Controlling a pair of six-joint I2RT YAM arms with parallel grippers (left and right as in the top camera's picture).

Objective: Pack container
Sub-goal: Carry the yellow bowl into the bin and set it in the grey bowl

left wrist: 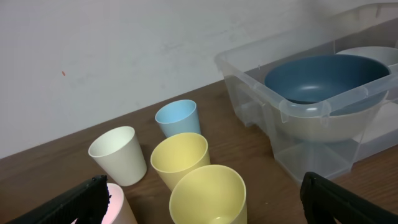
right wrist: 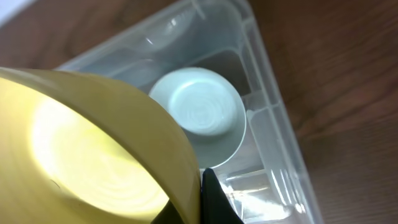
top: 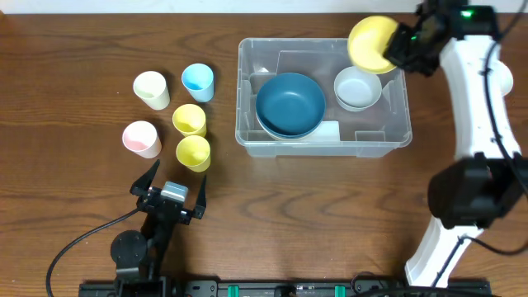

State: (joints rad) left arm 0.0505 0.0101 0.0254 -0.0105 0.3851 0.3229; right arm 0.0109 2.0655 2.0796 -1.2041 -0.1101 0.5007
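Container [top: 363, 147]: on desk [top: 74, 49], right of five cups [top: 189, 120], holding blue bowl [top: 289, 103] and white bowl [top: 357, 87] | Right jaws: clamped on yellow bowl [top: 371, 43], apparently at its rim, over container's far right corner | Left jaws: wide apart, empty, near cups

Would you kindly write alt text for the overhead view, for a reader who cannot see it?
The right gripper holds a yellow bowl over the far right corner of a clear container that holds a dark blue bowl and a pale bowl. Left of it on the wooden table stand five small cups, with the open left gripper near them.
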